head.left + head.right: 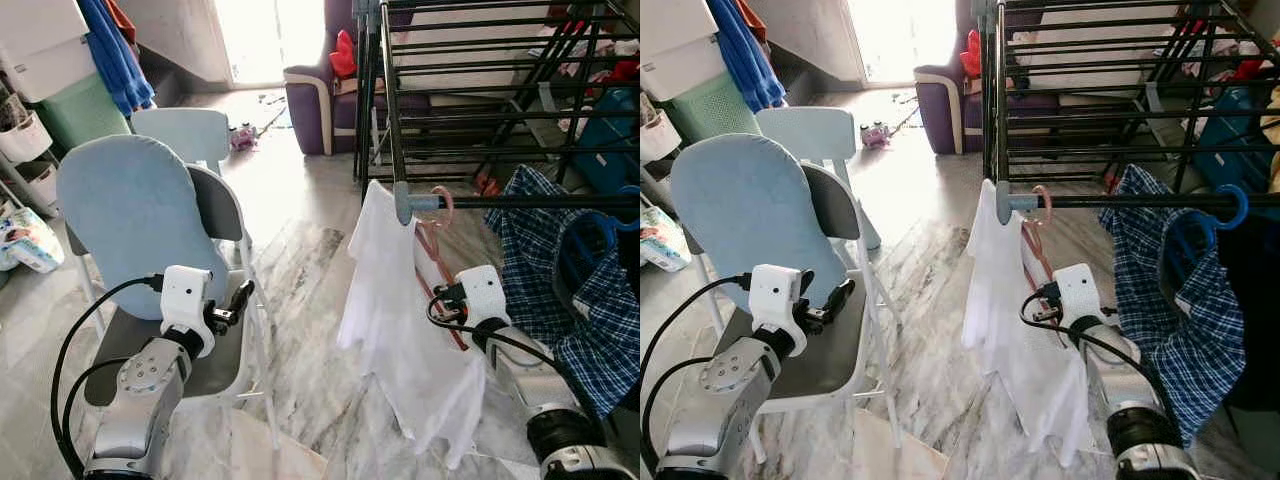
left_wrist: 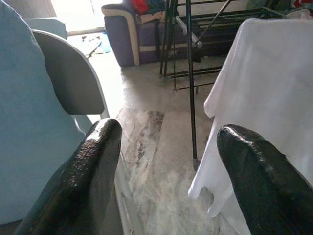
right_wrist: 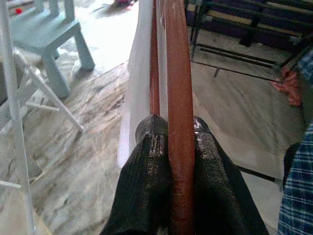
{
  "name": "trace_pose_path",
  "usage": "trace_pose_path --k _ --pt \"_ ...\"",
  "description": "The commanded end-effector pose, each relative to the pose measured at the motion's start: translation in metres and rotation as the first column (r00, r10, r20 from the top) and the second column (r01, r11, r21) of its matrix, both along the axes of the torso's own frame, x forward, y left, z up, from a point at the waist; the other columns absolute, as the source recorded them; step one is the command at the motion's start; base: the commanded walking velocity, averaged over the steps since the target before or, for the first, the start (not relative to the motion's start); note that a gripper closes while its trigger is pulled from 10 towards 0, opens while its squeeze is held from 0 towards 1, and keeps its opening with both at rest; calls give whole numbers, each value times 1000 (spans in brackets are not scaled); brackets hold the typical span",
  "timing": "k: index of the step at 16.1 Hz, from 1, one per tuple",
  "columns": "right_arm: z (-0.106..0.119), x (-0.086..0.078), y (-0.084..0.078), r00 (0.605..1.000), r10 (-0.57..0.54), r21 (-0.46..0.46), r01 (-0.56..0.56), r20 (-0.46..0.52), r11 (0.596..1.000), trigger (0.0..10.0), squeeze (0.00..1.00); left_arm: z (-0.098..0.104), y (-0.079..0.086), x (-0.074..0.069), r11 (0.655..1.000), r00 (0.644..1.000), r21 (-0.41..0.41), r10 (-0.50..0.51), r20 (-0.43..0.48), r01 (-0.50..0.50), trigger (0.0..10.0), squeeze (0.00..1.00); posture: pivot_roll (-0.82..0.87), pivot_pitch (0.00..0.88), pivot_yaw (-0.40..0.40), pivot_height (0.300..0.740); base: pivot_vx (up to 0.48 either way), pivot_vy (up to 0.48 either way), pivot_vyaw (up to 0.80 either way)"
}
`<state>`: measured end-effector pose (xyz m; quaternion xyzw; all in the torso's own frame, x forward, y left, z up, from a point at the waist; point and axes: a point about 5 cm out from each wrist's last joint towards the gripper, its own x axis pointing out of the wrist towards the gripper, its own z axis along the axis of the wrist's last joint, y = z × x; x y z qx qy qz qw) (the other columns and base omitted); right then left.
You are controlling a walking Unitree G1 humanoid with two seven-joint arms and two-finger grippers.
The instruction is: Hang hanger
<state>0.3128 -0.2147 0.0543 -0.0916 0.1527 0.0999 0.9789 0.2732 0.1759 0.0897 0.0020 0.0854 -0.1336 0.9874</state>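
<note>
While our right gripper (image 3: 168, 147) pinches the hanger (image 3: 178, 98) to steady it under the rail (image 1: 1140, 200), our left gripper (image 2: 166, 161) idles with jaws spread.

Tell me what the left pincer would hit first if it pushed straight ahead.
Probably nothing close: the open left pincer points past the chair toward bare floor, with the white shirt off to one side. Depth is uncertain.
</note>
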Motion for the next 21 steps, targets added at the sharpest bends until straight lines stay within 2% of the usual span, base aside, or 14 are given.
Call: trace_pose_path --k 1,5,7,8,9,11,12,13,14,17,19,21 --pt "25 9 2 988 -40 44 34 150 998 0 0 1 1 1 1000 1000 23 -1 11 1 10000 0 -137 0 85 731 0 0 0" --pt "47 9 10 956 -94 68 78 278 995 0 0 5 1 4 1000 999 12 10 45 -11 10000 0 -140 0 87 731 0 0 0" --pt "46 6 14 960 -80 74 63 269 995 0 0 6 0 5 1000 998 -2 15 58 -15 10000 0 -142 0 89 731 0 0 0" --pt "45 4 14 963 -76 80 57 259 995 2706 0 7 0 6 1000 998 -5 19 62 -18 10000 0 -143 0 90 731 0 0 0" --pt "41 -5 13 967 -77 85 58 242 995 10000 0 7 0 7 1000 997 2 24 67 -24 10000 0 -148 0 92 731 0 0 0" --pt "36 -19 10 972 -81 84 64 221 994 10000 0 7 0 8 1000 997 10 28 69 -29 10000 0 -155 0 91 731 0 0 0" --pt "29 -32 9 976 -95 88 79 198 993 10000 0 6 0 10 1000 997 10 29 70 -29 10000 0 -160 0 91 731 0 0 0" --pt "28 -34 10 976 -96 88 80 195 993 10000 0 6 0 10 1000 997 10 29 70 -29 10000 0 -160 0 91 731 0 0 0" --pt "24 -45 9 974 -110 68 98 196 993 10000 0 5 -2 10 1000 997 9 27 69 -27 10000 0 -163 0 91 731 0 0 0" --pt "18 -59 13 979 -119 67 109 165 992 10000 0 5 -3 12 1000 997 9 24 71 -25 10000 0 -168 0 97 731 -80 0 0" --pt "20 -63 14 981 -127 67 118 148 991 10000 0 4 -3 13 1000 997 9 25 73 -26 10000 0 -169 0 99 731 -262 0 0" --pt "20 -61 13 979 -143 53 137 147 989 10000 0 5 -4 13 1000 997 4 25 75 -25 10000 0 -171 0 99 731 -289 0 0"
